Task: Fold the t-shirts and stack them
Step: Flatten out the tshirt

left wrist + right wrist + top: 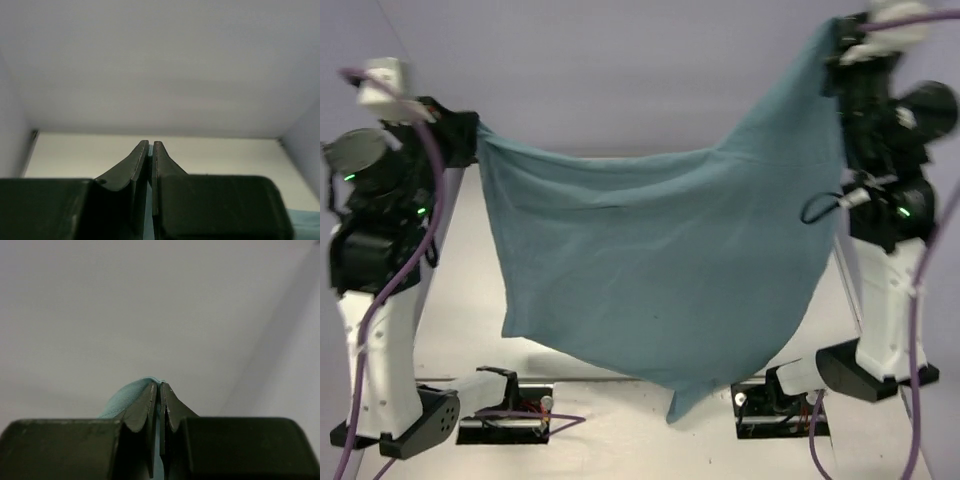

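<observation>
The teal t-shirt (650, 260) hangs spread in the air between my two raised arms, its lowest corner dangling near the table's front edge. My left gripper (470, 132) is shut on its upper left corner; in the left wrist view the gripper (150, 143) has its jaws pressed together with a sliver of pale cloth between them. My right gripper (837, 40) is shut on the upper right corner, held higher than the left. In the right wrist view the gripper (160, 385) pinches teal cloth (131, 395) that bulges over the left finger.
The white table (460, 300) lies under the hanging shirt. Both arm bases stand at the near edge, left (395, 420) and right (875, 370). Purple cables (420, 240) hang along the arms. Pale walls close in the back.
</observation>
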`<control>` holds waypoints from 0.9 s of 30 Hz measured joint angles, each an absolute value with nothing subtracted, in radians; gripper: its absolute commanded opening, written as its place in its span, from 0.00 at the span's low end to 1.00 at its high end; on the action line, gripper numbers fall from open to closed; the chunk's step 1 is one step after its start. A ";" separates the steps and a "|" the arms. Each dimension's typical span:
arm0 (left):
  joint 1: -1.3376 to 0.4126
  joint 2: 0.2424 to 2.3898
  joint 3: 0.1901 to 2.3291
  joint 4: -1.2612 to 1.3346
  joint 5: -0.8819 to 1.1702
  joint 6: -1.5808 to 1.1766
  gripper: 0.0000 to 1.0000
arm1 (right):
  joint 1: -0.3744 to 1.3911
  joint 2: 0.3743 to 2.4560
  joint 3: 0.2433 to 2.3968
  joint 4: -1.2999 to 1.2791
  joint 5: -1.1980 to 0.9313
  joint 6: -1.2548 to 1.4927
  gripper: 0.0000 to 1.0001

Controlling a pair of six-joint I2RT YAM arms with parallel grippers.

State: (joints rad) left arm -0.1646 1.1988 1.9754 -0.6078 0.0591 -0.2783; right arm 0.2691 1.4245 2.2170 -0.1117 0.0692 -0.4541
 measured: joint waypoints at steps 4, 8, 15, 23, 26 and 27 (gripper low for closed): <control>-0.162 1.290 1.799 -0.559 -0.070 -0.259 0.00 | 0.269 1.578 2.089 -0.088 0.042 -0.455 0.00; -0.148 1.408 1.652 -0.516 -0.148 -0.254 0.00 | 0.269 1.735 1.965 -0.062 0.026 -0.462 0.00; -0.110 1.670 1.594 -0.420 -0.200 -0.257 0.10 | 0.269 2.036 1.950 -0.037 0.017 -0.491 0.00; -0.028 2.123 2.005 -0.431 -0.161 -0.284 0.77 | 0.263 2.404 2.209 0.021 0.092 -0.422 0.65; -0.006 2.190 2.130 -0.462 -0.142 -0.289 0.81 | 0.257 2.430 2.227 0.027 0.144 -0.377 0.70; -0.002 2.191 2.150 -0.470 -0.134 -0.287 0.81 | 0.255 2.422 2.219 0.030 0.160 -0.359 0.70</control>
